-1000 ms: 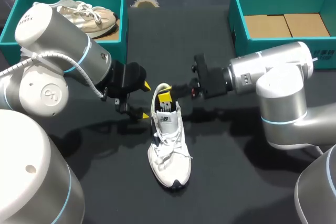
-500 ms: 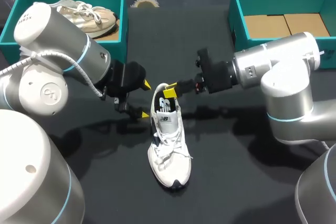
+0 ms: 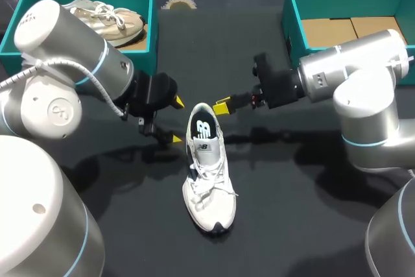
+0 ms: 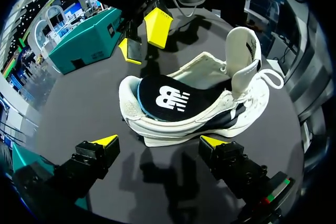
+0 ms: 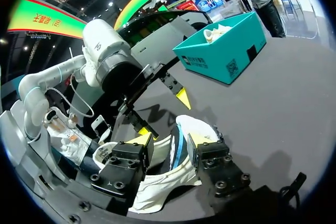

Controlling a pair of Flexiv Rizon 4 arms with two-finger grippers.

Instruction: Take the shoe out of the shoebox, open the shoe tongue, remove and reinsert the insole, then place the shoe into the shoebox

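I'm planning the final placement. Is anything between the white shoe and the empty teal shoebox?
No object lies on the table between the white shoe and the empty shoebox. Only the right arm, with the right gripper open near the heel, hangs over that stretch.

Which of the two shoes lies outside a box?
The white shoe, lying on the black table; the beige shoe sits inside the left teal shoebox.

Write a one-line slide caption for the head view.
White shoe on the table, its heel flanked by the open left gripper and open right gripper.
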